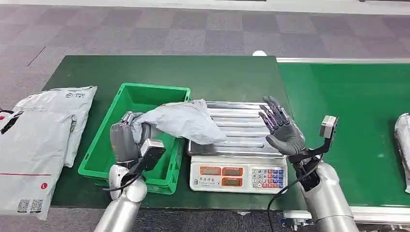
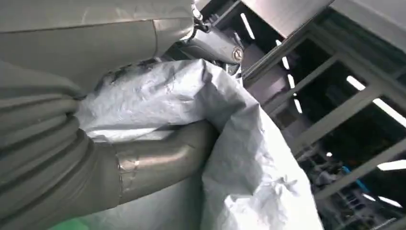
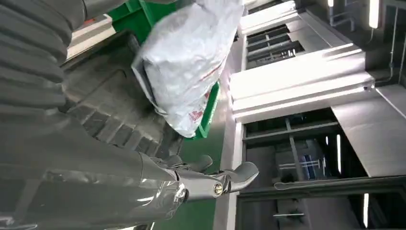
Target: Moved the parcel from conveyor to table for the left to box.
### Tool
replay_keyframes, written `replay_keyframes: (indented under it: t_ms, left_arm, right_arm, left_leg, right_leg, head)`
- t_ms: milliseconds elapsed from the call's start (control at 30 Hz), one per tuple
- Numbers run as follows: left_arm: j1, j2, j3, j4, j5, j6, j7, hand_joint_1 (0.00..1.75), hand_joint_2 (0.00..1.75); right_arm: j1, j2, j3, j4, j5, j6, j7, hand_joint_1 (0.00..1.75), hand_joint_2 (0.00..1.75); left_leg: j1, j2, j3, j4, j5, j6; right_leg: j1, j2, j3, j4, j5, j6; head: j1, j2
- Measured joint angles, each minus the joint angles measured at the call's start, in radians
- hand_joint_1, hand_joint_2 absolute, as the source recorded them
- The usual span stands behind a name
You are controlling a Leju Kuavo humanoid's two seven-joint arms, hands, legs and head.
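Note:
A crumpled grey parcel hangs between the green box and the scale's steel tray, one end over each. My left hand grips its left end above the box; in the left wrist view the thumb presses into the parcel. My right hand stands upright and open at the tray's right edge, apart from the parcel. The right wrist view shows the parcel with red print in front of the green box, beyond the right hand's fingertips.
The scale with its keypad sits on the dark green table. Grey mail bags lie stacked at the table's left end. The green conveyor runs on the right, with another grey parcel at its right edge.

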Motion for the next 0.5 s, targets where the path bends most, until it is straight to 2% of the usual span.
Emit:
replay_keyframes:
  t_ms: [400, 500]
  left_arm:
    - [-0.014, 0.0, 0.014, 0.034, -0.003, 0.0, 0.005, 1.75, 1.75]
    - [-0.016, -0.001, 0.015, 0.035, -0.043, 0.0, 0.038, 1.75, 1.75]
  right_arm:
    - [-0.007, 0.0, 0.0, 0.005, 0.002, 0.0, 0.0, 0.0, 1.75]
    - [-0.008, 0.001, 0.0, 0.007, 0.007, 0.0, -0.002, 0.0, 1.75]
  left_leg:
    - [0.0, 0.0, 0.0, 0.0, 0.0, 0.0]
    - [0.0, 0.0, 0.0, 0.0, 0.0, 0.0]
  right_leg:
    - [0.0, 0.0, 0.0, 0.0, 0.0, 0.0]
    - [0.0, 0.0, 0.0, 0.0, 0.0, 0.0]
  head:
    - [0.0, 0.0]
    - [0.0, 0.0]
